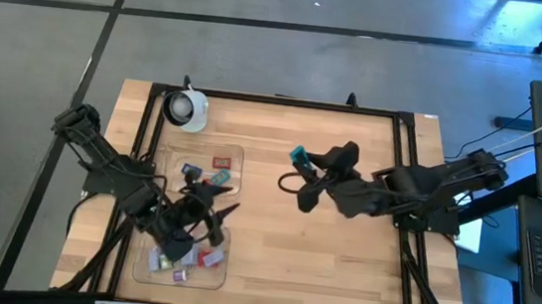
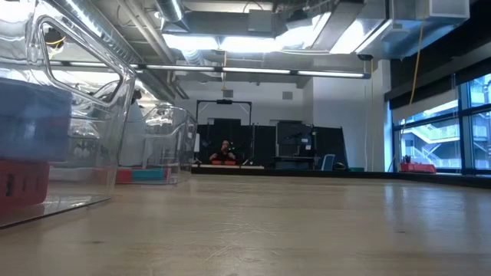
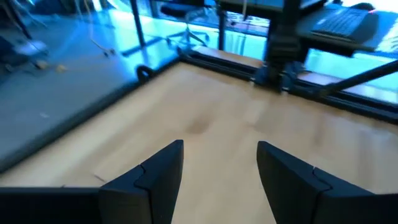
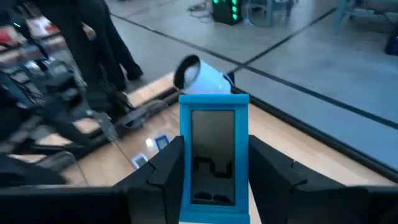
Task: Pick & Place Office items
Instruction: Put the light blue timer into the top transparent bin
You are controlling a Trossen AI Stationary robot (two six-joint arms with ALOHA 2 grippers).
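Observation:
My right gripper (image 1: pixel 301 161) hovers over the middle of the table, shut on a teal-blue blocky frame-shaped piece (image 4: pixel 214 155). My left gripper (image 1: pixel 230 201) is open above the two clear trays at the table's left, and in its wrist view the fingers (image 3: pixel 158 177) have only bare wood between them. Small pieces lie on the tray floors: a red one (image 1: pixel 220 160) and a teal one (image 1: pixel 220 178) in the far tray, with red (image 1: pixel 209 258) and lavender (image 1: pixel 179 275) ones in the near tray. Neither gripper shows in the low view. My right gripper pinches the teal-blue piece by its lower side edges (image 4: pixel 184 180), one finger (image 4: pixel 163 174) on each side. The piece stands upright between the fingers and reaches beyond their tips. It is lifted clear of the table.
A white round cup-like object (image 1: pixel 185 109) stands upright at the table's far left corner. The clear trays (image 1: pixel 239 155) fill the left part, with their walls (image 2: pixel 115 115) close in the low view. Bare wood (image 1: pixel 271 257) spans the middle and near side. A laptop sits off the table's right.

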